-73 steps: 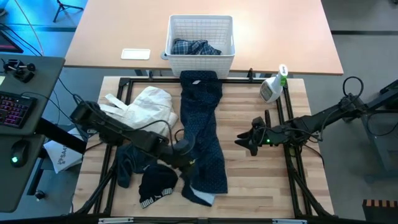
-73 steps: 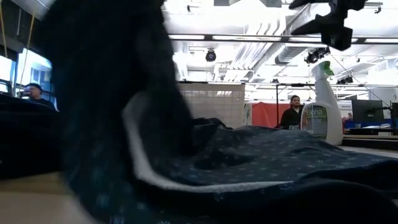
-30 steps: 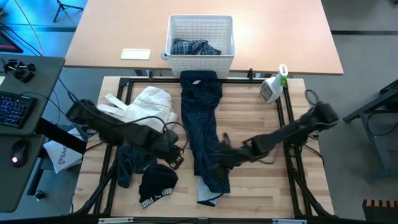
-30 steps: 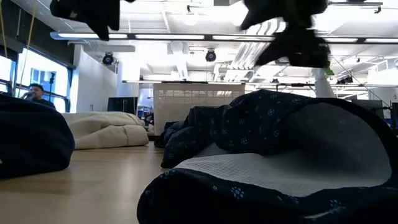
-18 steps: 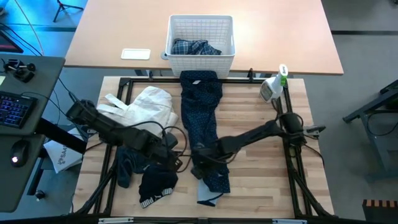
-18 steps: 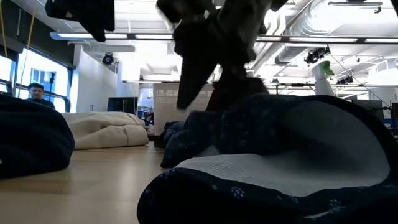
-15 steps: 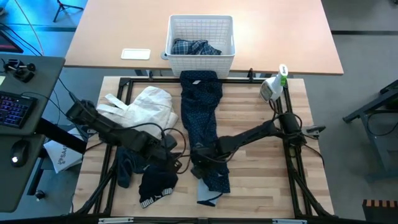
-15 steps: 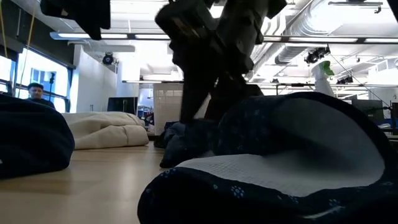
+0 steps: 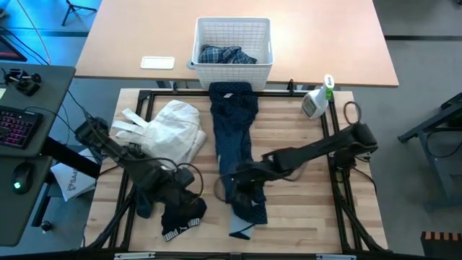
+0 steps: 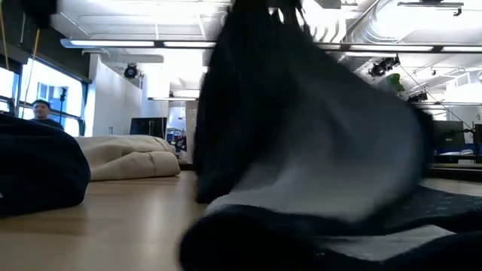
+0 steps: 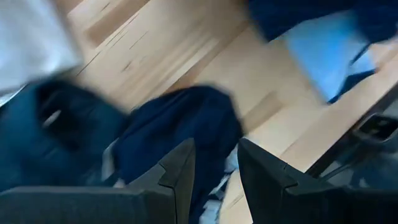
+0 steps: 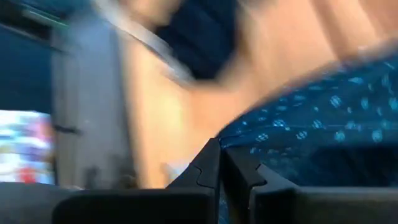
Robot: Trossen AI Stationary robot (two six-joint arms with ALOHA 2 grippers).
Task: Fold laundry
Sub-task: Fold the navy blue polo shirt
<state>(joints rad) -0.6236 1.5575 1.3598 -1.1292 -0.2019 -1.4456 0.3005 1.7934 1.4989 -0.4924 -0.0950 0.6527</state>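
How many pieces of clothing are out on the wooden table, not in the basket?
4: a cream garment, the long navy dotted shirt, and two dark pieces, and, at the near left. More may be hidden.

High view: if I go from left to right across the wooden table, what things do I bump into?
White cloth → left gripper over the small black piece → navy dotted shirt → right gripper, shut on that shirt → spray bottle.

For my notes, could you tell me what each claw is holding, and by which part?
The right claw grips the long navy dotted shirt by its left edge, near its lower end. The left claw holds nothing.
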